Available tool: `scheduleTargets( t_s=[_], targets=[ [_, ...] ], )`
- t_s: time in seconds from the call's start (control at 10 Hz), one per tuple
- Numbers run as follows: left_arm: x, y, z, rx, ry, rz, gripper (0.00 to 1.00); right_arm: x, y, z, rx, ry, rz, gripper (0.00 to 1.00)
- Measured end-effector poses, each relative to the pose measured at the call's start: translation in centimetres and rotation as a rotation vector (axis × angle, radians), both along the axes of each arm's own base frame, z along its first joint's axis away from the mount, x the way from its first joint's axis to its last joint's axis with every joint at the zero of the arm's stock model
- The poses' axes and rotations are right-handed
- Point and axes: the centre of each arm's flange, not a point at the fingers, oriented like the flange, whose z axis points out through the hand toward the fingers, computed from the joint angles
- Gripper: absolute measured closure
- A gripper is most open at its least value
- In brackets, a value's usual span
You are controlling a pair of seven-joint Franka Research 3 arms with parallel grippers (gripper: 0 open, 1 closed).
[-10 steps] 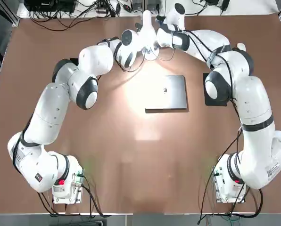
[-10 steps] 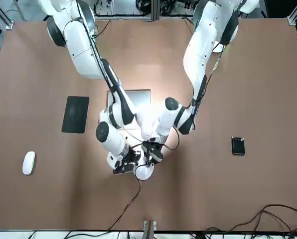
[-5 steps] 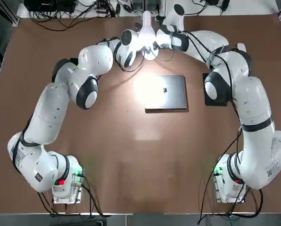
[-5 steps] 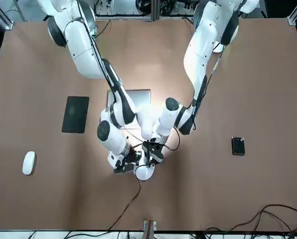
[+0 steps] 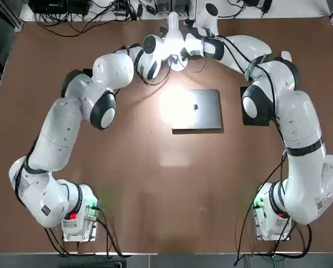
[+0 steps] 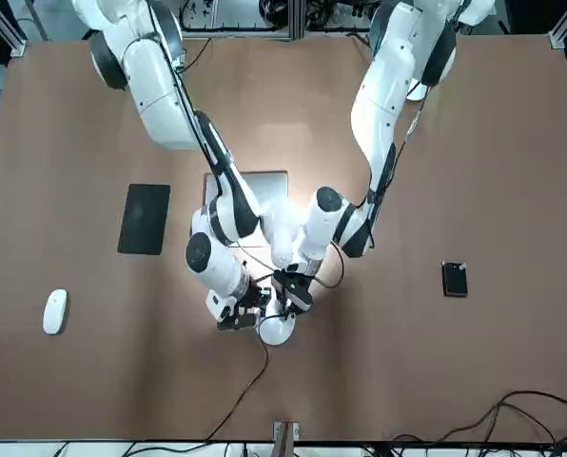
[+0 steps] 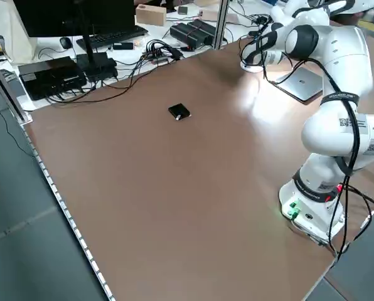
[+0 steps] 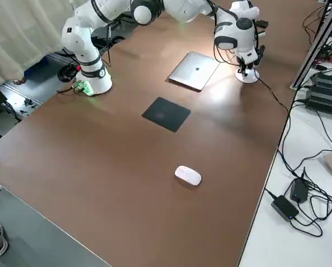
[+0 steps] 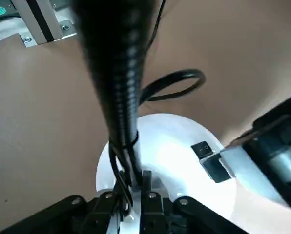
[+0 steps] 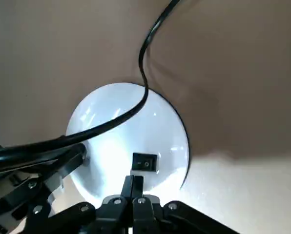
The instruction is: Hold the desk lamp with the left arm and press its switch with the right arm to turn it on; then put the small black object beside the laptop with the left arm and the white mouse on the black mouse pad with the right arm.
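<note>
The desk lamp stands at the table's far edge on its white disc base (image 10: 111, 131) and is lit, throwing a bright patch onto the laptop (image 5: 197, 109). My left gripper (image 9: 135, 195) is shut on the lamp's dark neck (image 9: 118, 97) just above the base. My right gripper (image 10: 134, 184) is shut, its tips right by the black switch (image 10: 145, 163); contact is unclear. The small black object (image 6: 455, 279) lies alone on the robot's left. The white mouse (image 6: 55, 311) lies far right, beyond the black mouse pad (image 6: 145, 218).
The lamp's black cord (image 6: 241, 390) trails off the far edge. Cables, power bricks and boxes (image 7: 80, 63) crowd the bench beyond the table. Both arms arch over the far half, and the right one covers part of the mouse pad from above.
Both wrists have stayed almost in place. The lamp stays lit and both grippers stay shut at the lamp's base.
</note>
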Motion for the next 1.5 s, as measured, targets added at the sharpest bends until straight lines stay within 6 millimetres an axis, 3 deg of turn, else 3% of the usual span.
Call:
scheduleTargets(
  t_s=[0.2, 0.4, 0.5, 0.8, 0.9, 1.0, 1.3, 1.5],
  targets=[
    [0.0, 0.0, 0.0, 0.001, 0.001, 0.0, 0.85, 1.1, -1.9, 1.5, -0.004, 0.028, 0.001, 0.99],
    [0.0, 0.0, 0.0, -0.001, 0.003, 0.003, 0.84, 3.1, -6.5, 3.5, -0.013, 0.049, 0.035, 0.97],
    [0.2, 0.2, 0.0, -0.001, 0.006, 0.014, 0.7, 4.1, -9.4, 4.5, -0.015, 0.064, 0.036, 0.95],
    [0.4, 0.5, -0.1, -0.001, 0.014, 0.026, 0.26, 5.9, -18.2, 6.4, -0.087, 0.14, 0.016, 0.53],
    [0.2, 0.5, -0.3, 0.001, 0.02, 0.026, 0.12, 6.4, -21.2, 6.9, -0.128, 0.147, 0.003, 0.46],
    [0.0, 0.6, -0.2, 0.004, 0.026, 0.027, 0.0, 6.9, -24.8, 7.5, -0.173, 0.16, -0.015, 0.4],
    [-1.4, 2.6, 1.0, 0.034, 0.065, 0.038, 0.0, 7.6, -37.9, 9.3, -0.292, 0.171, -0.019, 0.0],
    [-1.9, 5.0, 2.3, 0.055, 0.085, 0.053, 0.0, 7.1, -47.4, 9.8, -0.297, 0.171, -0.059, 0.0]
  ],
)
